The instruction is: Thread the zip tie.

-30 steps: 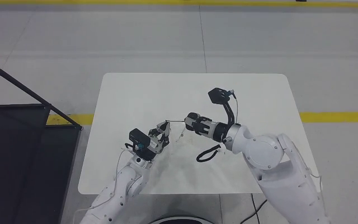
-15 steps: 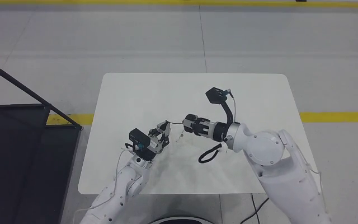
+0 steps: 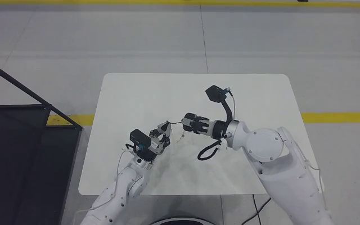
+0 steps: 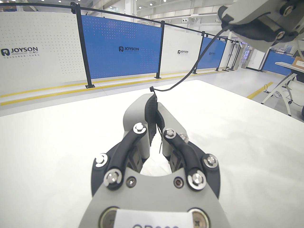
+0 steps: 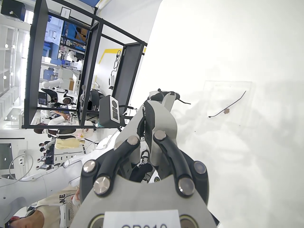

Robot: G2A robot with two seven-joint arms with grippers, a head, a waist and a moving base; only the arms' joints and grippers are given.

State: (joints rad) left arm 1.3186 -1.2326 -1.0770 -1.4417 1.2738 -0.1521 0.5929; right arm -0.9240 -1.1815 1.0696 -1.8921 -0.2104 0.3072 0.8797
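A thin black zip tie (image 4: 189, 73) hangs between my two grippers above the white table (image 3: 253, 95). My left gripper (image 4: 153, 100) is shut on the end with the small head, which pokes out just past its fingertips. From there the strap curves up to my right gripper (image 4: 224, 22), shut on the other end. In the top view the left gripper (image 3: 164, 130) and right gripper (image 3: 184, 121) sit close together near the table's middle. In the right wrist view a short black tail (image 5: 184, 102) sticks out beside the right gripper (image 5: 158, 97).
A second black zip tie (image 5: 225, 110) lies flat on a clear plastic sheet (image 5: 239, 88) on the table, below and just to the near side of the grippers. A black frame (image 3: 28, 140) stands off the table's left side.
My right gripper has shifted slightly left, closer to the left gripper. The left arm has stayed put.
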